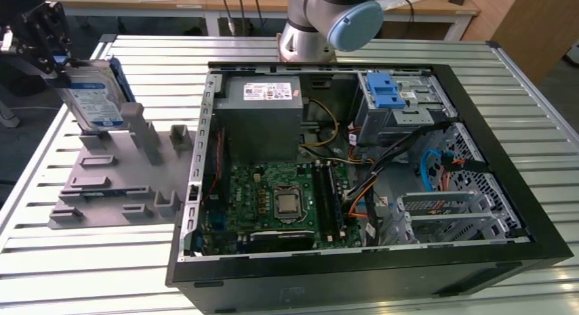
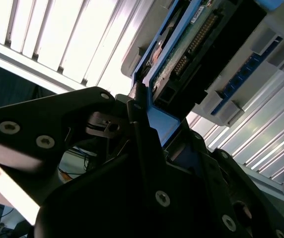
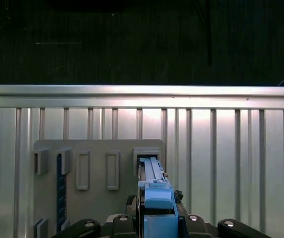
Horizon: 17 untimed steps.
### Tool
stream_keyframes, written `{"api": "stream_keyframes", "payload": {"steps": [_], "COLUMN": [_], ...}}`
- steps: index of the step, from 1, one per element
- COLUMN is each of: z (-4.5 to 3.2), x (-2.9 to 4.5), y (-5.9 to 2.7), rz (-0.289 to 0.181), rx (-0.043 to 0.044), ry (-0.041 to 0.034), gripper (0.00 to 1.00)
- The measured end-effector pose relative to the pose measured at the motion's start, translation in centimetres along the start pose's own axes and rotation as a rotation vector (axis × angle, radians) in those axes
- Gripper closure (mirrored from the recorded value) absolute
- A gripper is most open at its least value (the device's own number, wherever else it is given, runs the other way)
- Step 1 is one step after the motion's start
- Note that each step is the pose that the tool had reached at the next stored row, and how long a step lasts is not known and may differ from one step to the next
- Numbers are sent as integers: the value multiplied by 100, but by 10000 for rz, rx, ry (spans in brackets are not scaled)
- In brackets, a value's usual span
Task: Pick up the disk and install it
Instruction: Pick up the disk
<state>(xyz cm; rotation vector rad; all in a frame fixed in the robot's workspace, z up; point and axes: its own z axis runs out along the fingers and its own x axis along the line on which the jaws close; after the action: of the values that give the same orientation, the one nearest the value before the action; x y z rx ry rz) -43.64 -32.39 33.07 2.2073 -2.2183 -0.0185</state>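
**Tool.** The black 2-fingered tool (image 1: 56,63) is at the far end of the exterior view's left. It is closed narrow on the upper edge of the disk (image 1: 92,98).

**Disk.** The disk is a flat rectangular grey-metal hard drive with a blue-and-white label face and a blue plastic carrier frame.
- It stands upright on edge over the holder plate (image 1: 118,186), with the label face turned toward the exterior camera.
- Its lower edge is level with the plate's grey upright posts. Whether it is seated in a slot or lifted clear cannot be determined.
- In the first wrist view the disk (image 3: 154,198) shows edge-on, its blue frame gripped between the tool's dark bodies.
- In the second wrist view the disk (image 2: 186,49) shows a green circuit board and a row of connector pins.

**Holder plate.** This is a flat grey plastic plate (image 3: 97,198) with several raised slots. It lies on the slatted aluminium table (image 1: 91,274), just beside the case. A dark blue strip (image 3: 61,188) sits in 1 slot.

**Case.** The black open desktop computer case (image 1: 362,288) lies on its side on the table. Inside it are:
- a green motherboard (image 1: 271,193);
- a grey metal power-supply box (image 1: 262,115) with a small white sticker;
- an upright blue plastic latch piece (image 1: 387,91) on the grey drive cage at the far corner.

**Arm.** The grey arm base (image 1: 316,24) stands at the far side of the table.
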Motion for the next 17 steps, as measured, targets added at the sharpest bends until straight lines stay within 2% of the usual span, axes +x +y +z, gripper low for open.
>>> {"api": "stream_keyframes", "payload": {"steps": [17], "z": [-80], "x": [0], "y": [1], "rz": [0], "rx": [6], "ry": [0], "gripper": [64]}}
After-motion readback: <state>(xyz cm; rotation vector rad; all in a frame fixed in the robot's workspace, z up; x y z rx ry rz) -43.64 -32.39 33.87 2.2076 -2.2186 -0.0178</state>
